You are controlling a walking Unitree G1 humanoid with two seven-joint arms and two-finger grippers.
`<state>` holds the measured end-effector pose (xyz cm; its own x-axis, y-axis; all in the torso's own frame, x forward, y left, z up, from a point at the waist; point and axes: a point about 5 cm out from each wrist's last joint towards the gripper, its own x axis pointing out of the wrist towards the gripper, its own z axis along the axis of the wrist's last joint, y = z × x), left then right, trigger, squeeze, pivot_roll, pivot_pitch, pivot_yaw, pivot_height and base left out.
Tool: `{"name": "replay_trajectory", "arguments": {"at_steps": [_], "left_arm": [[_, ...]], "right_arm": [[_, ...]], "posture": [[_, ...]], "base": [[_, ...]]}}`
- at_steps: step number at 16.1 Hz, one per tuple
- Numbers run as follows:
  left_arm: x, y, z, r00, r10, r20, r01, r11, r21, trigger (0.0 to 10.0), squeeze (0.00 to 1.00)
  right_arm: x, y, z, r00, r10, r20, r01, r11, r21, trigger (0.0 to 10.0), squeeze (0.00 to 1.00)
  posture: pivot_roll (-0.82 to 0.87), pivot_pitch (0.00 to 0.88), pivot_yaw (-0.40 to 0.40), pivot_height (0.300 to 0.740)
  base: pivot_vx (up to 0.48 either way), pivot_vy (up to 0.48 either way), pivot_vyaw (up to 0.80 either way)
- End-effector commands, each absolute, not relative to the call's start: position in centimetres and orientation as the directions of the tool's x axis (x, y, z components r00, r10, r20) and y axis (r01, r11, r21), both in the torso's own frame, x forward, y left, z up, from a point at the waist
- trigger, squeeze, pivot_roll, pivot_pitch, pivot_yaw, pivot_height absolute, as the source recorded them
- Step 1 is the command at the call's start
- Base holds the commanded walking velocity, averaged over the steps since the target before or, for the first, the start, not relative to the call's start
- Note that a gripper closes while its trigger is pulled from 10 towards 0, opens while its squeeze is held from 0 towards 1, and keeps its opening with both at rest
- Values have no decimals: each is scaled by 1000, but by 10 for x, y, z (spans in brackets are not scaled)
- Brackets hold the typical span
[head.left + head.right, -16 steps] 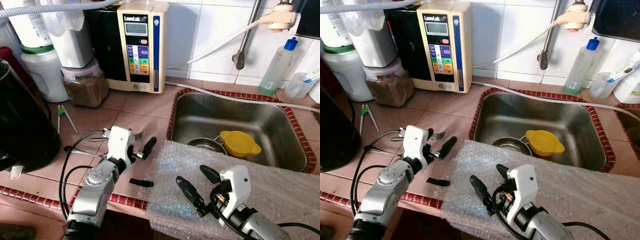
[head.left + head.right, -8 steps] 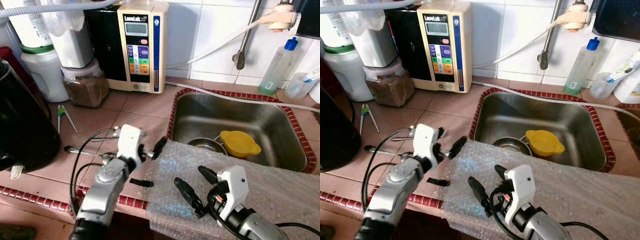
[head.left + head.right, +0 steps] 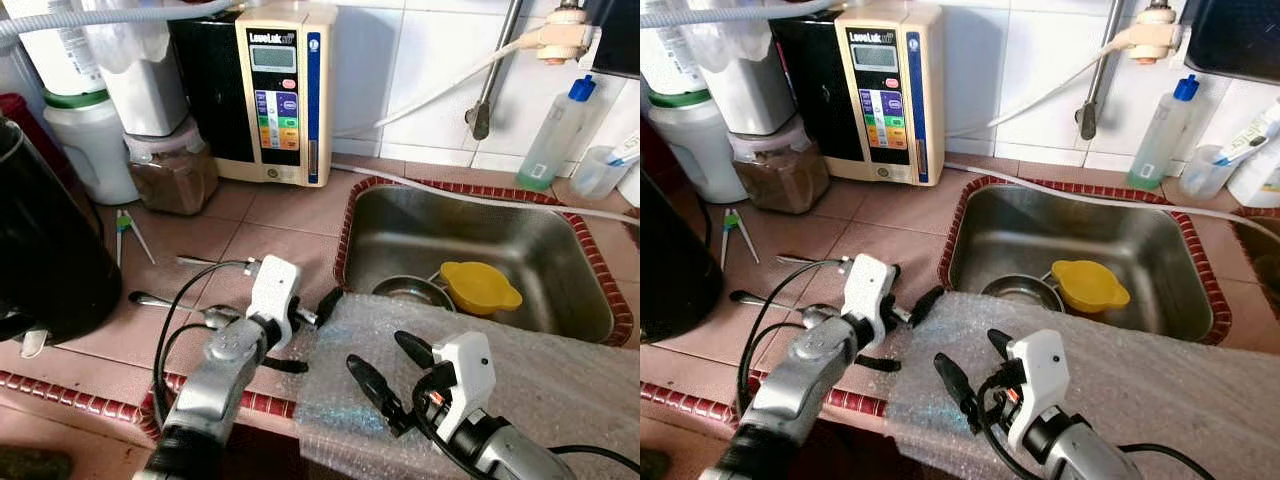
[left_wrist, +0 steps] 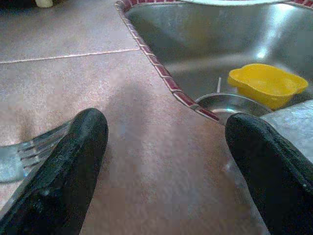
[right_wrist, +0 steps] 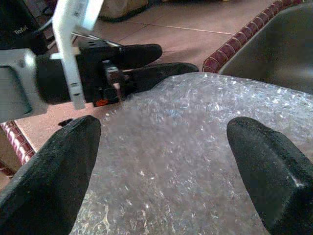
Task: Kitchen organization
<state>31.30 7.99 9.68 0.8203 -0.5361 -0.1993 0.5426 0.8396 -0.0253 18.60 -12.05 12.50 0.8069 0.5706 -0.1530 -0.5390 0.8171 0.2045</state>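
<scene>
My left gripper [image 3: 318, 310] is open, low over the tiled counter [image 3: 280, 215] between a fork and the edge of a bubble wrap sheet [image 3: 530, 350]. The fork's [image 4: 27, 154] tines lie just beside one finger in the left wrist view, not between the fingers; its handle [image 3: 200, 262] points away to the left. A spoon [image 3: 165, 303] lies nearer the counter's front. My right gripper [image 3: 376, 352] is open too, hovering over the bubble wrap [image 5: 186, 147] with nothing held.
The steel sink [image 3: 360, 205] holds a yellow bowl [image 3: 478, 285] and a steel bowl [image 3: 405, 290]. A small black piece [image 3: 285, 365] lies by the counter's front edge. A black appliance [image 3: 40, 240], jars [image 3: 90, 140] and a water ioniser [image 3: 285, 90] line the left and back.
My left gripper has slid right, from over the fork to the sink corner and the bubble wrap's edge, and stays open. The right gripper has barely moved.
</scene>
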Motion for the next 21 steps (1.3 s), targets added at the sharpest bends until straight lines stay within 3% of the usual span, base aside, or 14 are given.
{"name": "replay_trajectory", "arguments": {"at_steps": [1, 4, 14, 16, 20, 21], "left_arm": [[312, 80, 88, 818, -524, -237, 534, 845, -22, 10000, 0], [319, 73, 92, 844, -496, -204, 503, 864, -24, 10000, 0], [330, 33, 113, 794, -600, -101, 597, 800, -60, 10000, 0], [332, 34, 118, 802, -594, -73, 592, 805, -48, 10000, 0], [346, 63, 135, 885, -464, 30, 464, 886, 11, 10000, 0], [352, 76, 140, 913, -405, 52, 403, 914, 43, 10000, 627]], "right_arm": [[186, -121, 128, 814, 562, -145, -535, 824, 188, 10000, 0], [186, -121, 129, 819, 556, -140, -531, 828, 182, 10000, 0], [187, -121, 130, 817, 560, -141, -535, 826, 179, 10000, 0], [187, -121, 131, 818, 558, -141, -533, 827, 180, 10000, 0], [186, -120, 131, 818, 558, -139, -532, 826, 185, 10000, 0], [186, -120, 131, 816, 561, -139, -535, 824, 184, 10000, 0]], "posture": [[9, 50, 47, 740], [2, 51, 50, 740], [-4, 48, 45, 740], [-6, 49, 47, 740], [5, 54, 45, 740], [7, 54, 43, 740]], "base": [[0, 0, 0], [0, 0, 0], [0, 0, 0], [0, 0, 0], [0, 0, 0], [0, 0, 0]]}}
